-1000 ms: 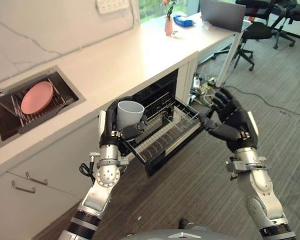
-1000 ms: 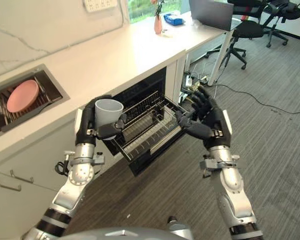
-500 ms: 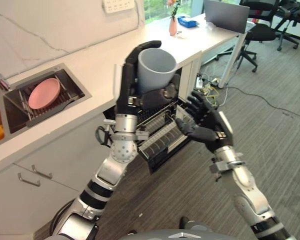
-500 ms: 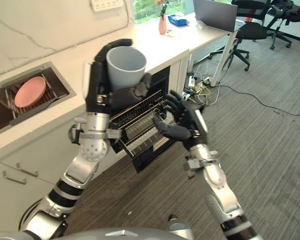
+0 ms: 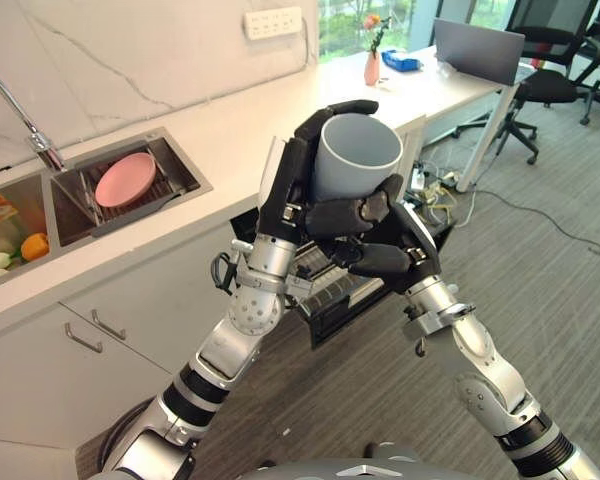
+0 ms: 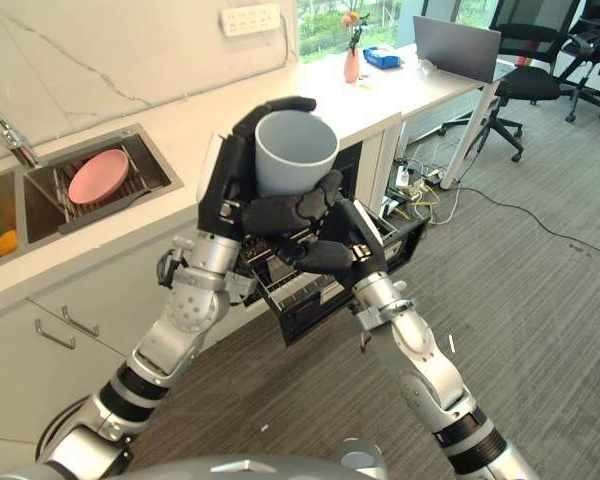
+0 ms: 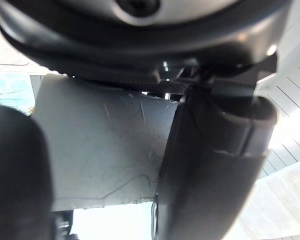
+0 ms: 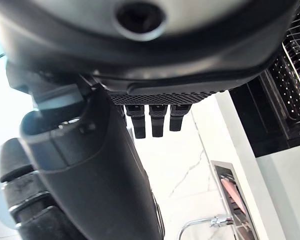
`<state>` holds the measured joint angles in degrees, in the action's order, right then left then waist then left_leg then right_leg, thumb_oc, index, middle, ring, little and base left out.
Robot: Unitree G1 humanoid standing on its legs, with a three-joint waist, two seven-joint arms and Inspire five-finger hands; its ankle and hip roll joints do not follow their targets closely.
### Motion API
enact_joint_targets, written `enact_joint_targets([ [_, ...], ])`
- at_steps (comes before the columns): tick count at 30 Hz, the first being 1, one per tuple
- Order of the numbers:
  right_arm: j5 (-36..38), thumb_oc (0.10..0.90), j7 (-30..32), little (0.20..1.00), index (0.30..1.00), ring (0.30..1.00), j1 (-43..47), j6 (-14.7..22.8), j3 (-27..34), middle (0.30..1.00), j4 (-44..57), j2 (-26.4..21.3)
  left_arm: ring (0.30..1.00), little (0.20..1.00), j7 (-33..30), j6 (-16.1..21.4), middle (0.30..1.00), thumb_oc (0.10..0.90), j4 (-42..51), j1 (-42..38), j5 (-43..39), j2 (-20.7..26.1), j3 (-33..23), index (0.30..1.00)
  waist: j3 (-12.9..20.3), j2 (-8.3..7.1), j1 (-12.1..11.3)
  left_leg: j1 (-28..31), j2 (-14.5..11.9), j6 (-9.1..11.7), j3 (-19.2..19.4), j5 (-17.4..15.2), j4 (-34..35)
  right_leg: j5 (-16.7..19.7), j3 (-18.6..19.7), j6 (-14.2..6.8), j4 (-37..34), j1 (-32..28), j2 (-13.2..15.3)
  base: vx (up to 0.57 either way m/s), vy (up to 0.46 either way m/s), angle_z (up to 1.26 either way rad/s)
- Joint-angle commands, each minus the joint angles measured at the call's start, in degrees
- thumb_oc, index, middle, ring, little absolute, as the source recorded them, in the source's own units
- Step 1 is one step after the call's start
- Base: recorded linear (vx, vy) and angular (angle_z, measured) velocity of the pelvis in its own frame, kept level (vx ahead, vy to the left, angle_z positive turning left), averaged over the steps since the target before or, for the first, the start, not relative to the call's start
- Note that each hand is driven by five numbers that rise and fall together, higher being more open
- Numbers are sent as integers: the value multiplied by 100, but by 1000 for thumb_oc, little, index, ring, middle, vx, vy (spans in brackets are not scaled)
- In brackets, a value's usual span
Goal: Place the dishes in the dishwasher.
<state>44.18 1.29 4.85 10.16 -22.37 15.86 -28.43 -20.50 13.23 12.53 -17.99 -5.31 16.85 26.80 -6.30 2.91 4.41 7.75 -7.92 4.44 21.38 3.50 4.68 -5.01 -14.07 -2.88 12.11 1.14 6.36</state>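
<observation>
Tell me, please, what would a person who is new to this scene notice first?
First, the grey cup, raised high at the centre and gripped by the left hand, with the right hand just below it. Behind them is the pulled-out dishwasher rack under the white counter, and a pink plate lies in the sink to the left.

A chrome faucet (image 5: 25, 122) arches at the upper left of the frame over the sink (image 5: 185, 172), with vegetables (image 5: 8, 255) at the far left edge. A white power strip (image 5: 273, 21) sits on the marble wall. Along the top right stand a pink vase (image 5: 371, 68), a laptop (image 5: 477, 52) and office chairs (image 5: 555, 62).
</observation>
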Motion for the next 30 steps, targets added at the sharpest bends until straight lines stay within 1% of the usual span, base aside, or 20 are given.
enact_joint_targets([
  [1,345,800,-179,900,900,900,664,515,254,900,722,308,300,300,69,424,300,400,325,-347,35,199,11,300,237,-568,44,467,76,247,-39,-220,32,501,357,-635,-1445,-895,160,0,0,0],
  [5,434,800,-279,900,900,900,781,495,198,900,939,205,300,300,135,343,300,400,-44,-181,118,225,51,300,225,-564,59,470,78,250,-27,-213,32,506,354,-631,-1444,-883,152,0,0,0],
  [9,465,800,-263,900,900,900,841,469,189,900,982,177,300,300,231,302,300,400,-221,-5,74,244,63,300,218,-558,60,471,75,249,-20,-209,32,516,374,-618,-1445,-867,146,0,0,0],
  [14,437,800,-134,900,900,900,942,495,198,900,876,292,300,300,414,244,300,400,-412,173,-58,217,211,300,198,-553,48,472,71,237,-12,-214,32,523,387,-616,-1442,-844,142,0,0,0],
  [15,322,800,-1,900,900,900,946,525,269,900,857,351,300,300,472,220,300,400,-485,211,-109,197,284,300,194,-549,51,465,71,232,-14,-214,32,523,389,-613,-1450,-847,138,0,0,0],
  [17,323,800,45,900,900,900,953,547,280,900,835,405,300,300,497,196,300,400,-536,224,-98,188,334,300,187,-546,52,465,73,229,-14,-215,32,525,393,-613,-1448,-842,138,0,0,0],
  [22,296,800,62,900,900,900,944,546,316,900,843,446,300,300,527,182,300,400,-522,240,-123,196,340,300,186,-545,46,464,72,228,-14,-218,32,522,385,-612,-1450,-843,135,0,0,0],
  [23,210,400,204,300,300,300,847,643,416,300,857,634,300,300,637,138,300,400,-623,333,-168,180,447,300,166,-537,32,454,59,226,-41,-228,32,506,353,-606,-1453,-858,132,0,0,0],
  [30,207,400,347,300,300,300,692,711,466,300,848,797,300,300,602,140,300,400,-697,438,-189,180,469,300,155,-558,-5,444,51,227,-84,-220,32,498,312,-590,-1466,-887,121,0,-2,1],
])
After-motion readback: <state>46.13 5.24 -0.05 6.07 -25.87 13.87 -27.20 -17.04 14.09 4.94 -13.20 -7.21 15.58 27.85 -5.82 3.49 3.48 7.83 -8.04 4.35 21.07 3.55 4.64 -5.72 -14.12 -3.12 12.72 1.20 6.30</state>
